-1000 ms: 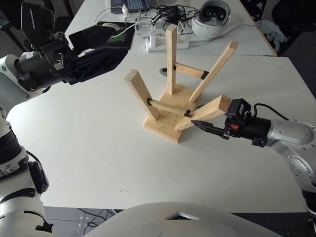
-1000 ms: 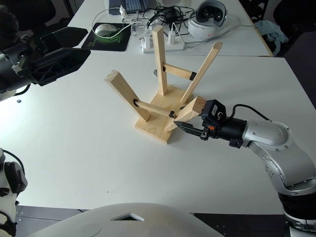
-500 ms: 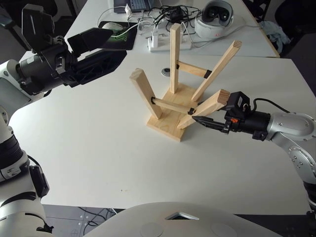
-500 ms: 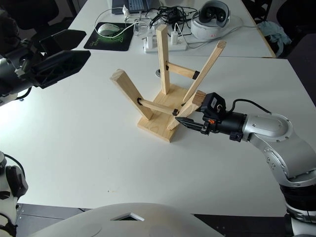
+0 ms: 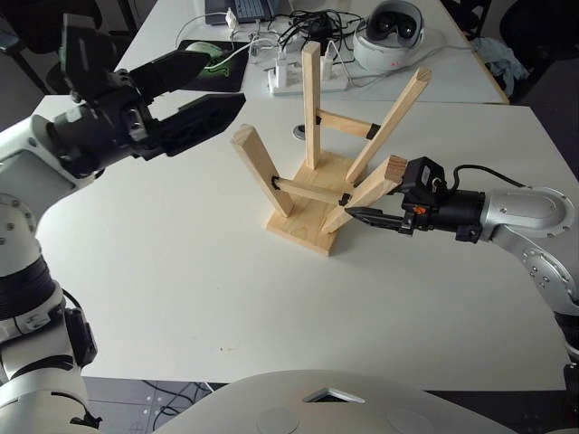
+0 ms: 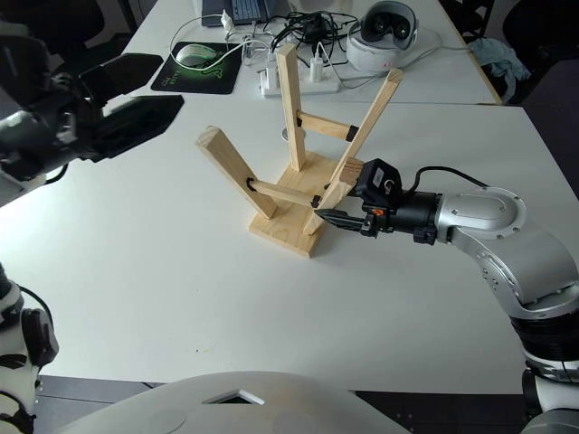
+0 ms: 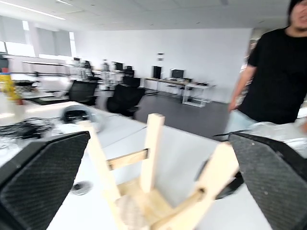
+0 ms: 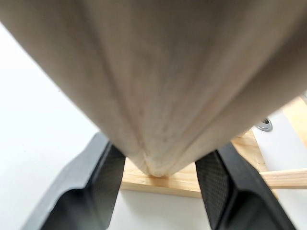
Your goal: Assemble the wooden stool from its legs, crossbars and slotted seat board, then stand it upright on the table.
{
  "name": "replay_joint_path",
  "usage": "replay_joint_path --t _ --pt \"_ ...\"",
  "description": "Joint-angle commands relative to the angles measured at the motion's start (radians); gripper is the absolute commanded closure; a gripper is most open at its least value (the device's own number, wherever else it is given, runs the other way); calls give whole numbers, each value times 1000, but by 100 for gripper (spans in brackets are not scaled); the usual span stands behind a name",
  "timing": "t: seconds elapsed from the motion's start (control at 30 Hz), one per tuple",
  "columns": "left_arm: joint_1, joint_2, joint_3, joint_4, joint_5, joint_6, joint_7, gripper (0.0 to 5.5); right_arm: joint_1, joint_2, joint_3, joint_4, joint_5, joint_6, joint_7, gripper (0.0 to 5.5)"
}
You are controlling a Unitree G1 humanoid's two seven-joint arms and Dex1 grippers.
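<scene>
Left eye view: stool (image 5: 306, 226) inverted, legs splayed; left tool (image 5: 226, 80), right tool (image 5: 353, 214) apart.

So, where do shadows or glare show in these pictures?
Left eye view: even light, the stool casts only a faint shadow on the table, no glare. Left wrist view: the windows glow bright. Right wrist view: the leg is shaded on one side.
</scene>
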Motion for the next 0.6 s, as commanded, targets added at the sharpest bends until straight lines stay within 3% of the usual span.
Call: replay_joint_path --t 0.03,0.17,0.3,0.47,0.6 --pt "21 -129 -118 -92 216 -86 243 10 95 -81 126 58 -109 215 -39 344" --pt "94 -186 -240 -184 386 -83 397 10 86 -69 130 55 -96 215 -48 344" --pt "108 -179 -405 -270 574 -89 470 67 69 -40 127 51 -88 223 -90 344" --pt "67 -214 -472 -353 664 -132 478 149 52 -22 156 60 -94 220 -122 344" --pt "15 -156 -510 -397 853 -194 497 202 77 -5 165 47 -84 232 -164 344"
